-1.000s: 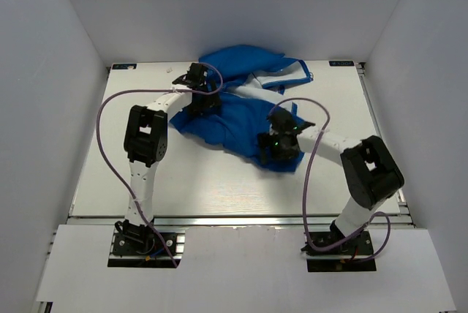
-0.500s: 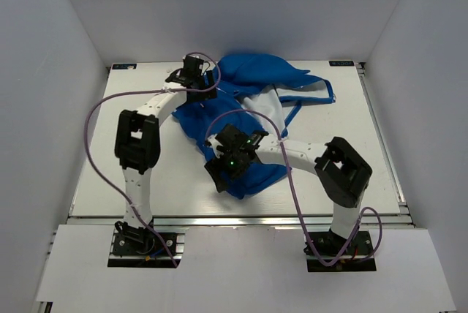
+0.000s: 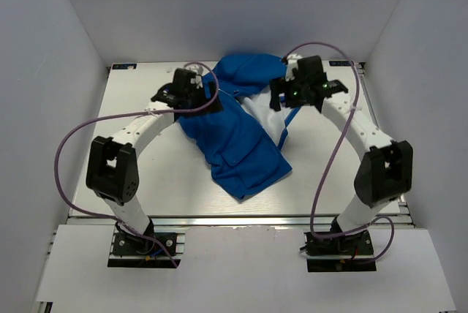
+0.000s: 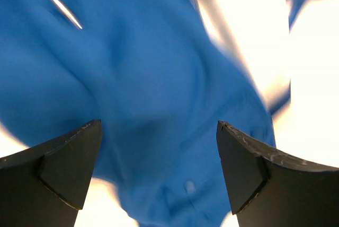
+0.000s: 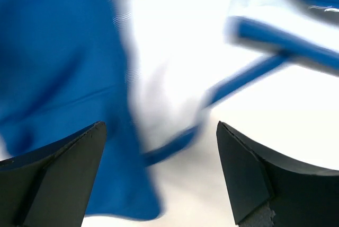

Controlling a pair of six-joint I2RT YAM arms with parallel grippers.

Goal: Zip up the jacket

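The royal-blue jacket (image 3: 238,141) lies crumpled from the table's back centre down toward the middle, its white lining (image 3: 265,112) showing on the right side. My left gripper (image 3: 208,99) is open at the jacket's upper left edge; its wrist view shows blue fabric (image 4: 153,99) below the spread fingers (image 4: 63,163), nothing held. My right gripper (image 3: 281,97) is open above the jacket's upper right part; its wrist view shows blurred blue fabric (image 5: 58,78), white lining (image 5: 169,73) and a blue edge strip (image 5: 254,76). The zipper pull cannot be made out.
The white table (image 3: 146,174) is enclosed by white walls on the left, back and right. Purple cables (image 3: 73,137) loop from both arms over the table. The arm bases stand at the near edge.
The right arm has swung from the jacket's near middle up to the back right. The jacket has shifted, its lower part now lying toward the front. The left gripper has risen.
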